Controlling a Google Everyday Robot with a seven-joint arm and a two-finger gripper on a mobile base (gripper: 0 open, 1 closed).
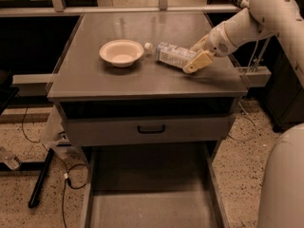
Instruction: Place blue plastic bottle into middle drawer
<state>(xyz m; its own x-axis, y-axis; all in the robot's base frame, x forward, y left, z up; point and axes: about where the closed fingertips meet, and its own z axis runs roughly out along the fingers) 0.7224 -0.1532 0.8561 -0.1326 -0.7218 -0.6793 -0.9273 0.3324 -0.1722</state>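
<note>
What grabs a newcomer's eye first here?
A big white robot arm reaches in from the picture's right, its cream claw at the base end of a small blue-labelled plastic bottle lying on the grey cabinet top. Below, a wide grey metal drawer stands pulled out.

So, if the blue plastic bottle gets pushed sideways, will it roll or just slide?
The blue plastic bottle lies on its side on the smooth table top, so it would probably roll. It looks like thin plastic, so likely light and easy to dent. The gripper is at its base end; a push there may spin it.
</note>
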